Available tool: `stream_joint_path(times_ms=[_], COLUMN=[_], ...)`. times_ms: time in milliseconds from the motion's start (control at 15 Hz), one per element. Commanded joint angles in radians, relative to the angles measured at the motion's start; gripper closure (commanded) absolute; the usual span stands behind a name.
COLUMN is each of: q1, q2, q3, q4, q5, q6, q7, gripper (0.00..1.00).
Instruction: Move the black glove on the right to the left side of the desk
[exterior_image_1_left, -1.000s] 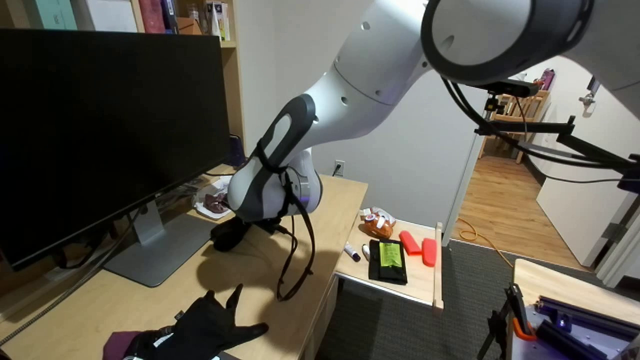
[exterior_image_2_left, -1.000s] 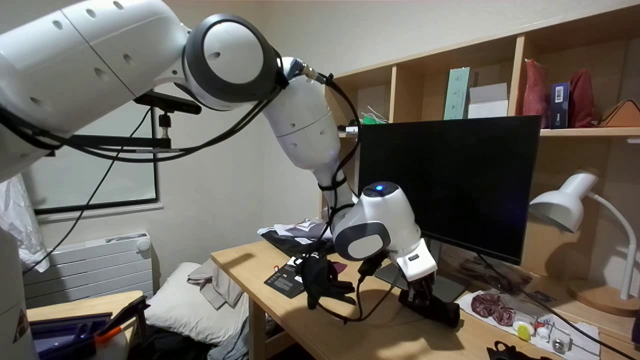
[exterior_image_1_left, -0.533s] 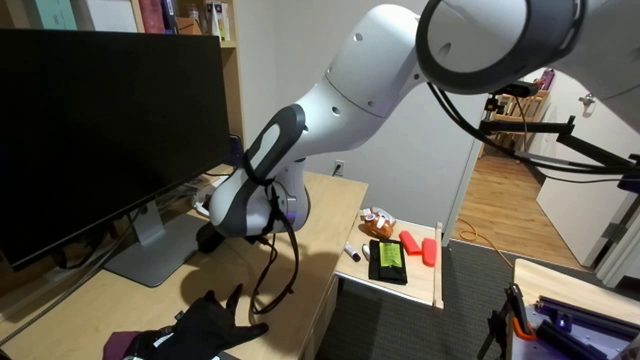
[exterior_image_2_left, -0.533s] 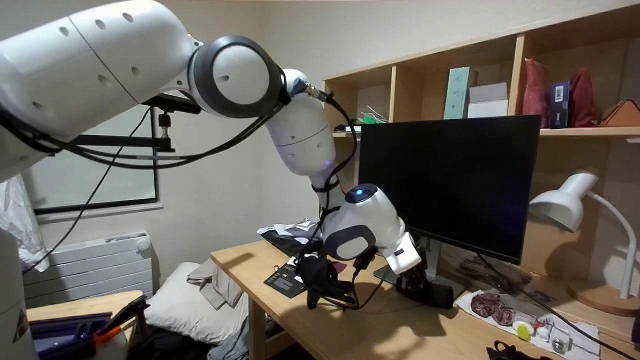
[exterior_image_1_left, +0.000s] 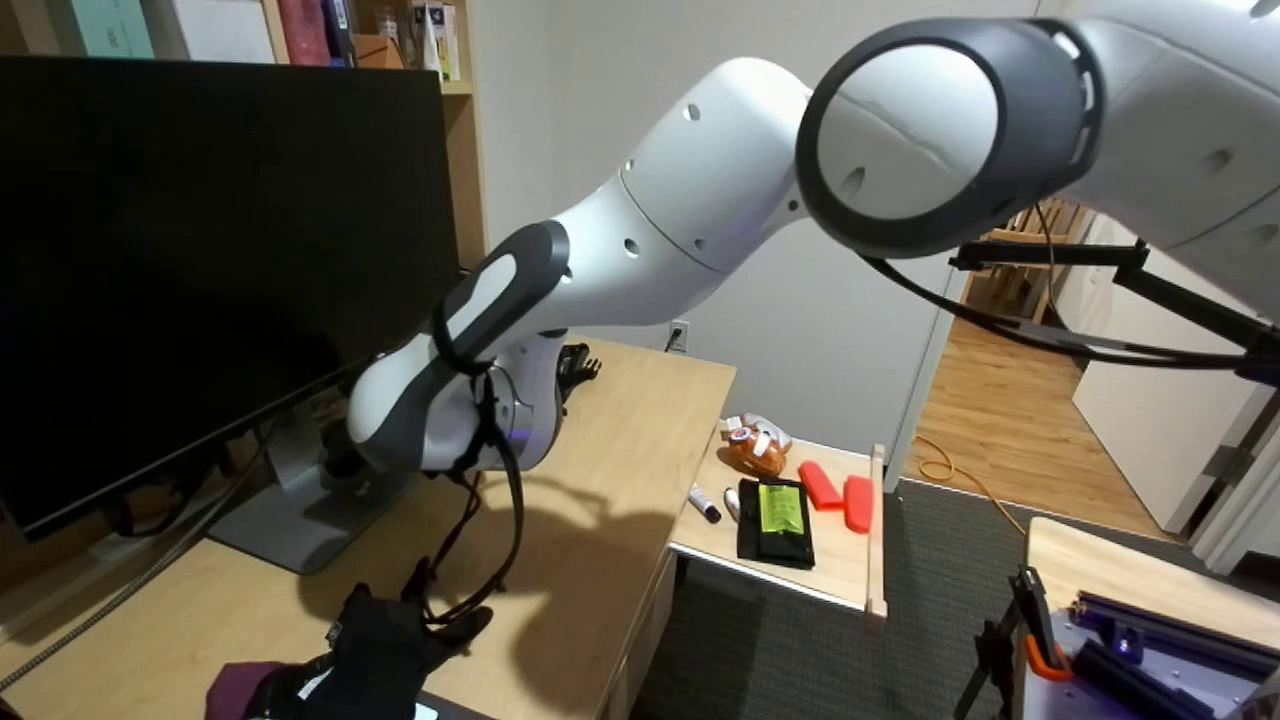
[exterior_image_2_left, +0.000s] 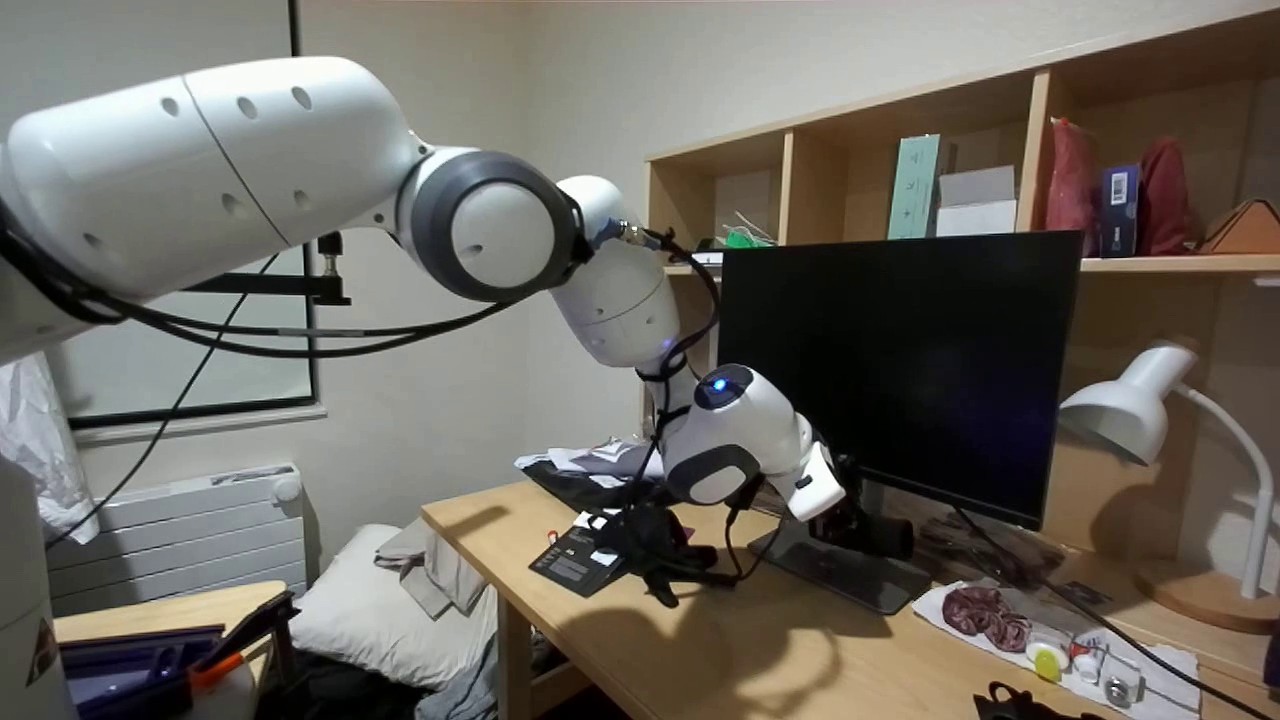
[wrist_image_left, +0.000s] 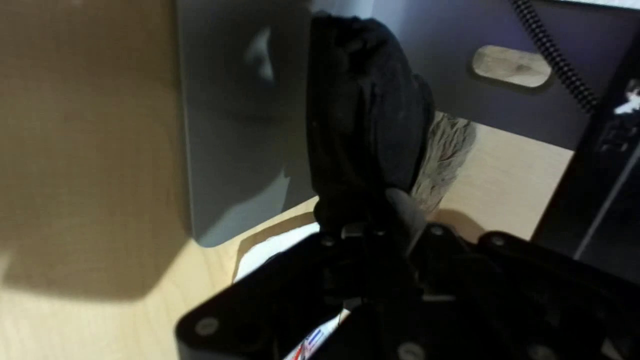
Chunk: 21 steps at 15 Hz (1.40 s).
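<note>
Softness is what I'd expect of the black glove (wrist_image_left: 370, 110): a small crumpled lump, surely light and limp, with nothing brittle in it and what looks like a dull cloth face that ought to cling rather than slide. The gripper (wrist_image_left: 367, 235) has its jaws drawn nearly together on one end of it, the rest sticking out beyond them; whether that end is cuff or fingertips I can't make out. It sits over the stand base (wrist_image_left: 225, 150), near the monitor (exterior_image_2_left: 900, 370), and looks raised off the desk (exterior_image_2_left: 930, 680), though how clear of the base I can't say. An end pinch should be enough for something so light, I reckon, but the loose part may flop and brush the stand or the screen's lower edge; if it had to be taken again, a bunched fold nearer the middle would be the surer hold, and a firm squeeze should do no harm. The left side, as I read it, is the end where the larger glove (exterior_image_1_left: 375, 650) lies with fingers spread, and the looping cable (exterior_image_1_left: 517, 500) could drag across that one, so I'd want plenty of lift for the crossing.
</note>
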Motion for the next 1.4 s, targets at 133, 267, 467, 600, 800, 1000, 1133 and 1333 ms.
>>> stream_joint_path(times_ms=[133, 267, 467, 600, 800, 1000, 1133, 1333], q1=[0.003, 0.010, 0.012, 0.011, 0.026, 0.035, 0.050, 0.069], q2=[0.065, 0.073, 0.036, 0.003, -0.066, -0.173, -0.282, -0.437], q3=[0.025, 0.008, -0.006, -0.018, -0.060, -0.105, -0.156, -0.241], q4=[0.045, 0.017, -0.066, -0.110, -0.190, -0.297, -0.403, -0.542], q5=[0.033, 0.042, 0.081, 0.106, 0.146, 0.152, 0.131, 0.085], q6=[-0.002, -0.001, -0.016, -0.040, -0.080, -0.142, -0.195, -0.340], q7=[-0.016, -0.021, -0.015, -0.014, -0.017, -0.035, -0.069, -0.122], gripper=[0.92, 0.87, 0.55, 0.42, 0.23, 0.02, 0.00, 0.00])
